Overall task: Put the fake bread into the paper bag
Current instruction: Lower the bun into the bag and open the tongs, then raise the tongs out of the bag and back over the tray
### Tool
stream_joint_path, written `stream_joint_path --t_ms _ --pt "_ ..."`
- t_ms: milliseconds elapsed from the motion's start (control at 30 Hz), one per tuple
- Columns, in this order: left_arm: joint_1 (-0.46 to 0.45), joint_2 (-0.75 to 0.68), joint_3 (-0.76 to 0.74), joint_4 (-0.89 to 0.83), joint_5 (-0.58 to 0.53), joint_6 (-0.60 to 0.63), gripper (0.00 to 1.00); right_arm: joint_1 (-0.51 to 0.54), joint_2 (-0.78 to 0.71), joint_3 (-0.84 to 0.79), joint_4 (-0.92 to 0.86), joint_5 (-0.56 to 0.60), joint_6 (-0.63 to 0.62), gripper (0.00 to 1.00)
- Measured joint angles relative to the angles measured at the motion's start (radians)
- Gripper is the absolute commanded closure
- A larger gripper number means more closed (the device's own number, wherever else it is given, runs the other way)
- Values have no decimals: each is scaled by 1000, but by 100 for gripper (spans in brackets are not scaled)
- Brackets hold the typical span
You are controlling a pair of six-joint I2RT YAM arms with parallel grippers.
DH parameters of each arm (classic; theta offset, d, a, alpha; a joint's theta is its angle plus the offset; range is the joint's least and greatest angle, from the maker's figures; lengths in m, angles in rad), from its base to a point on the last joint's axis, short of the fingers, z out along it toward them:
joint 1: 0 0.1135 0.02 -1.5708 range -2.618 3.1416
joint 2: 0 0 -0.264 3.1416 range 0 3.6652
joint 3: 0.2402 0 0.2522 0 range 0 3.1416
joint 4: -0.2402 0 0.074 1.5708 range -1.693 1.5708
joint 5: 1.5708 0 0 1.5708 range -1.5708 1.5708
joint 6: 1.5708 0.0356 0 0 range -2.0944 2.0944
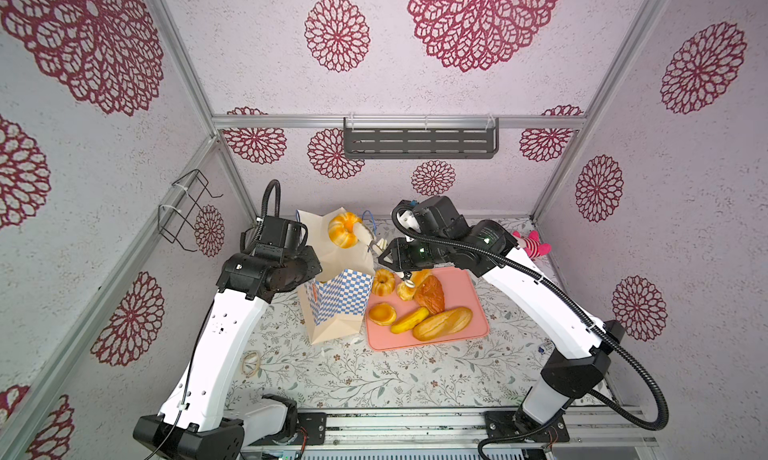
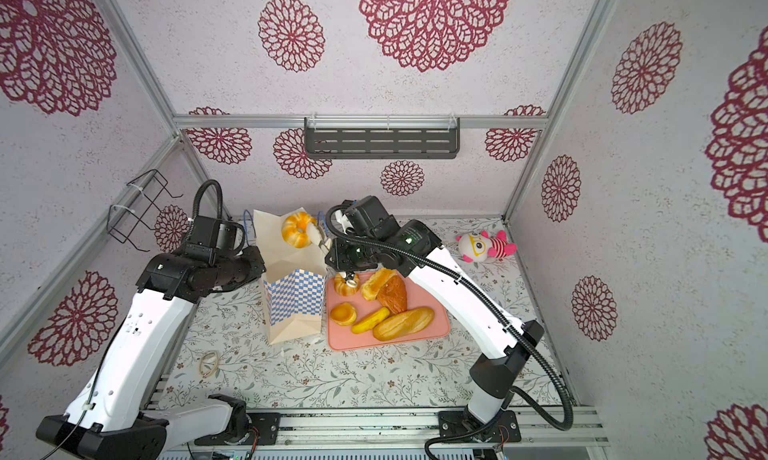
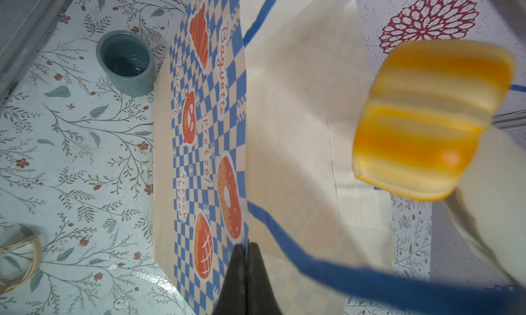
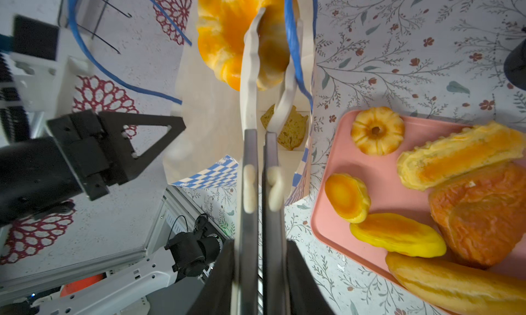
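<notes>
Both my hands are clamped: my right hand (image 4: 260, 242) squeezes a pair of white-tipped tongs (image 4: 250, 71) whose tips pinch a fluted ring cake (image 1: 343, 229) over the open mouth of the paper bag (image 1: 336, 300), while my left hand (image 3: 246, 249) pinches the bag's rim beside a blue cord handle (image 3: 370, 279). One slice (image 4: 293, 128) lies at the bottom of the bag, which stands on the bench (image 1: 353, 375) just beside the pink tray (image 1: 469, 331). Six more pastries lie on that tray, among them a small ring cake (image 1: 383, 282), a round bun (image 1: 382, 313) and a long loaf (image 1: 442, 323).
</notes>
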Motion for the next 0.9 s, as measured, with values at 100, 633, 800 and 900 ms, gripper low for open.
stream_joint_path --t_ms 100,633,800,900 --pt "0 0 0 0 0 0 100 6 11 0 -27 14 -11 80" --pt "0 0 0 1 0 1 100 9 13 0 -52 39 -32 61" --pt "0 0 0 -2 0 1 100 9 13 0 -44 32 -31 62" --pt "0 0 0 -3 1 1 100 9 13 0 -30 27 -31 62"
